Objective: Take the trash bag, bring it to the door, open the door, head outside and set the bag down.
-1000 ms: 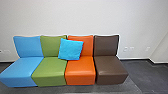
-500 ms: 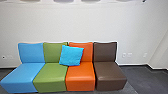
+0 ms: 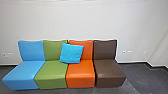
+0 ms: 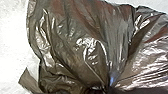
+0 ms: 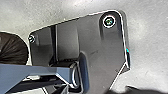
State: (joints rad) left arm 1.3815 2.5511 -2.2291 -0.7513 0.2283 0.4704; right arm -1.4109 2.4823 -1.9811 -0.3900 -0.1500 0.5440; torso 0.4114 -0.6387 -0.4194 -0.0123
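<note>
Starting at the left hand, we cannot tell whether it is spread or closed, or whether it has hold of anything. In the left wrist view we see the trash bag (image 4: 72, 47) up close: dark, shiny, thin plastic, its creases drawing together into a tight gather. The bag lies to that camera's near side, against a pale, washed-out background. The state of the right hand we cannot tell either. Its wrist view gives us part of the bag too, a rounded, dark, creased bulk beside the robot's own plate, with grey floor (image 5: 147, 32) around them. Whether the bag touches that floor we cannot make out.

Farther out, in the head view, we face four armless seats set side by side in a row. From our left they run blue seat (image 3: 23, 72), green seat (image 3: 51, 75), orange seat (image 3: 80, 76) and brown seat (image 3: 110, 75). A bright blue cushion (image 3: 71, 53) leans back, a little askew, across the seam between the green and orange backrests, its bottom edge at the rear edges of those two seats. Behind the row rises a pale wall (image 3: 75, 22) with small outlet plates (image 3: 124, 52) low down, and a pale skirting (image 3: 132, 62) along its foot.
</note>
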